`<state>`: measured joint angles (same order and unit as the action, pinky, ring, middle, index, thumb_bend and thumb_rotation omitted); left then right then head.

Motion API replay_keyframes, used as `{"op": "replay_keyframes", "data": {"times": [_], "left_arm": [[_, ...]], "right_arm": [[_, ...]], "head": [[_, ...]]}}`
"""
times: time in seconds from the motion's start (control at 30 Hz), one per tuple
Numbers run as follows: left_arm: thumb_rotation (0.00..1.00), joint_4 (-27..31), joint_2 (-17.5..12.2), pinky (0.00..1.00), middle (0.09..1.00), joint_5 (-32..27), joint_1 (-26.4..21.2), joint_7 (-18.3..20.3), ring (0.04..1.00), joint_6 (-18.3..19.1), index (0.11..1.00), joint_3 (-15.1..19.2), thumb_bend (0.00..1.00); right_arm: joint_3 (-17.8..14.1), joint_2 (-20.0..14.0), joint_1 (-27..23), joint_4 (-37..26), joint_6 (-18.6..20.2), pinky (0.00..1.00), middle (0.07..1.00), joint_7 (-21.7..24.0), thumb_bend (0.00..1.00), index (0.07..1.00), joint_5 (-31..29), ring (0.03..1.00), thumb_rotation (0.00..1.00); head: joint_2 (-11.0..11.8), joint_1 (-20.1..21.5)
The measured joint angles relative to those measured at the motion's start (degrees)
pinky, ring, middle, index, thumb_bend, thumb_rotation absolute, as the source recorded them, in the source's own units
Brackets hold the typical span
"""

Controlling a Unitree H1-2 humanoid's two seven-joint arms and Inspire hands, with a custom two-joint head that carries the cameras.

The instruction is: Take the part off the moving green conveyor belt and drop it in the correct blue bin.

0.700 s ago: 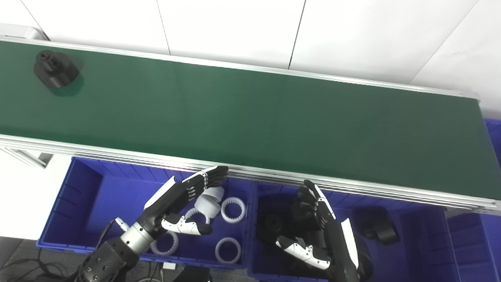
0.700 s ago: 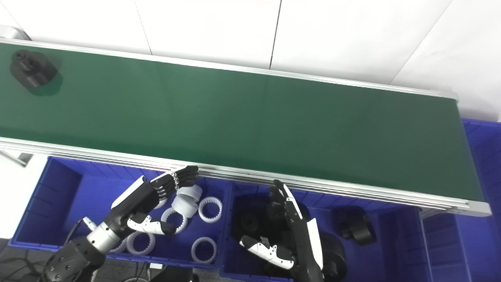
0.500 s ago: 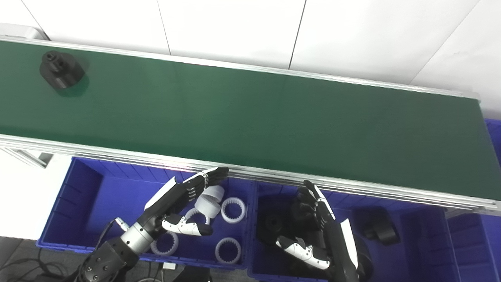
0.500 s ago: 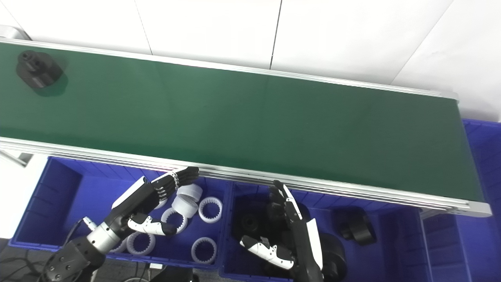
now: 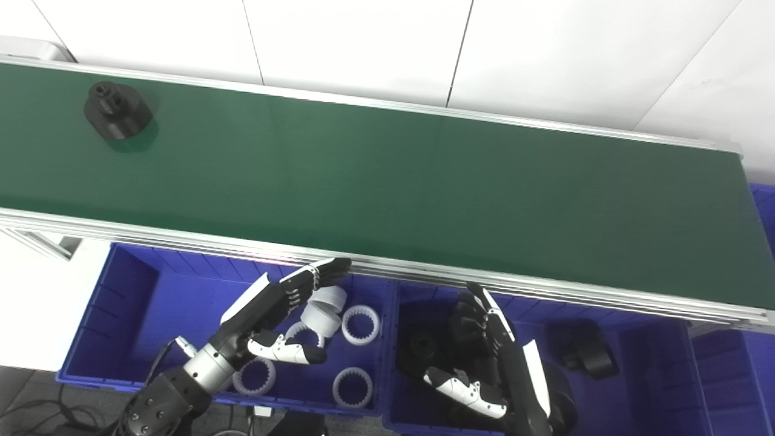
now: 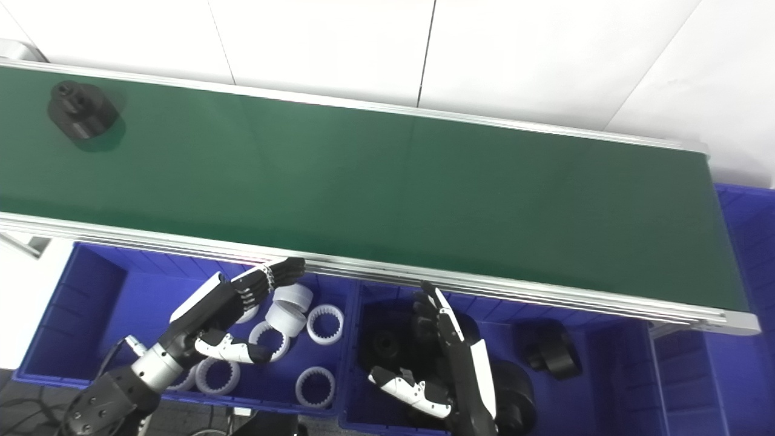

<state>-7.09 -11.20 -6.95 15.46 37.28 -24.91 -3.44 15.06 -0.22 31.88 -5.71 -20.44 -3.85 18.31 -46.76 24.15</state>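
Right now I see the black part (image 5: 117,118) sitting on the green conveyor belt (image 5: 387,181) near its far left end, close to the belt's back rail and well apart from both of my hands. It looks like a round, stepped black piece with a smaller boss on top. My left hand (image 5: 275,312) hangs below the belt's near rail, over the left blue bin (image 5: 130,303), with its fingers stretched out and apart toward the rail and the thumb splayed to the side; it holds nothing. Under and beside it, that bin holds white toothed rings (image 5: 361,324) and a white cylindrical cap (image 5: 323,312). My right hand (image 5: 493,357) is over the middle blue bin (image 5: 404,418), fingers extended upward toward the rail and spread, thumb out to the left, and it is empty as well. That bin holds black parts: one round black piece (image 5: 421,345) just left of the right hand, and another black piece (image 5: 582,351) lying to its right. A further blue bin (image 5: 735,381) shows at the right edge, past the end of the belt. Behind the belt is a white panelled wall (image 5: 387,42).
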Motion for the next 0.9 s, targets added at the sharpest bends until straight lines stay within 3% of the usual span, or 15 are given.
{"op": "replay_keyframes", "data": {"times": [0.03, 0.07, 0.1, 0.2, 0.27, 0.4, 0.73, 0.77, 0.8, 0.87, 0.9], "left_arm": [[0.4, -0.53, -0.01, 0.95, 0.915, -0.41, 0.0, 0.64, 0.928, 0.0, 0.884, 0.56, 0.82], [0.4, -1.07, -0.07, 0.95, 0.915, -0.91, -0.03, 1.53, 0.929, -0.02, 0.884, 1.05, 0.82], [0.41, -1.89, -0.15, 0.94, 0.922, -1.54, -0.15, 2.42, 0.933, -0.02, 0.894, 1.64, 0.82], [0.43, -4.23, -0.69, 0.94, 0.935, -1.79, -0.74, 5.05, 0.939, -0.02, 0.903, 3.8, 0.82], [0.46, -4.49, -1.55, 0.96, 0.937, -1.38, -0.77, 5.6, 0.944, -0.02, 0.905, 4.59, 0.82], [0.44, -4.59, -2.13, 0.96, 0.925, -0.4, -0.88, 6.48, 0.934, -0.03, 0.899, 5.51, 0.82], [0.44, -9.47, 1.27, 0.93, 0.91, -1.83, -3.33, 15.17, 0.916, -0.04, 0.888, 12.35, 0.83], [0.44, -10.44, 1.72, 0.93, 0.91, -1.92, -3.71, 16.3, 0.916, -0.04, 0.888, 13.38, 0.84], [0.45, -10.98, 2.2, 0.93, 0.912, -1.94, -3.82, 17.2, 0.92, -0.04, 0.89, 14.27, 0.83], [0.46, -11.92, 3.16, 0.92, 0.91, -1.9, -3.91, 19.48, 0.919, -0.04, 0.884, 15.4, 0.83], [0.45, -11.93, 3.48, 0.92, 0.908, -1.9, -3.87, 19.79, 0.917, -0.04, 0.88, 15.64, 0.83]], "right_arm": [[0.15, 0.21, 0.0, 0.02, 0.0, 0.79, 0.882, -0.02, 0.81, 0.93, 0.33, 0.853, 0.45], [0.27, 0.52, 0.0, 0.13, 0.0, 0.79, 0.884, -0.06, 0.81, 0.93, 0.76, 0.855, 0.45], [0.48, 0.93, -0.04, 0.4, 0.0, 0.77, 0.882, -0.17, 0.81, 0.925, 1.21, 0.853, 0.45], [1.17, 2.6, -0.56, 3.12, -0.02, 0.75, 0.869, -1.99, 0.82, 0.92, 3.78, 0.838, 0.46], [1.64, 3.51, -0.89, 4.42, -0.03, 0.77, 0.867, -2.91, 0.81, 0.926, 5.89, 0.838, 0.46], [1.69, 3.73, -1.31, 6.02, -0.24, 0.76, 0.868, -4.78, 0.82, 0.933, 7.2, 0.842, 0.48], [1.94, 3.59, -1.75, 6.48, -0.24, 0.76, 0.863, -6.11, 0.83, 0.93, 7.72, 0.839, 0.49], [1.99, 3.55, -1.87, 6.69, -0.24, 0.76, 0.862, -6.22, 0.83, 0.929, 7.73, 0.838, 0.48], [2.0, 3.51, -1.96, 7.01, -0.25, 0.76, 0.864, -6.3, 0.82, 0.93, 7.72, 0.837, 0.48], [2.08, 3.32, -1.99, 7.29, -0.59, 0.75, 0.865, -6.47, 0.82, 0.932, 7.62, 0.833, 0.47], [2.09, 3.24, -1.99, 7.32, -0.81, 0.75, 0.864, -6.49, 0.81, 0.932, 7.57, 0.831, 0.46]], "head": [[0.26, 1.93], [1.92, 8.65], [2.98, 12.55], [3.43, 13.64], [3.52, 12.59], [3.78, 10.83], [5.63, 9.86], [6.32, 8.56], [7.9, 4.11], [8.09, 3.36], [9.05, -0.04]]}}
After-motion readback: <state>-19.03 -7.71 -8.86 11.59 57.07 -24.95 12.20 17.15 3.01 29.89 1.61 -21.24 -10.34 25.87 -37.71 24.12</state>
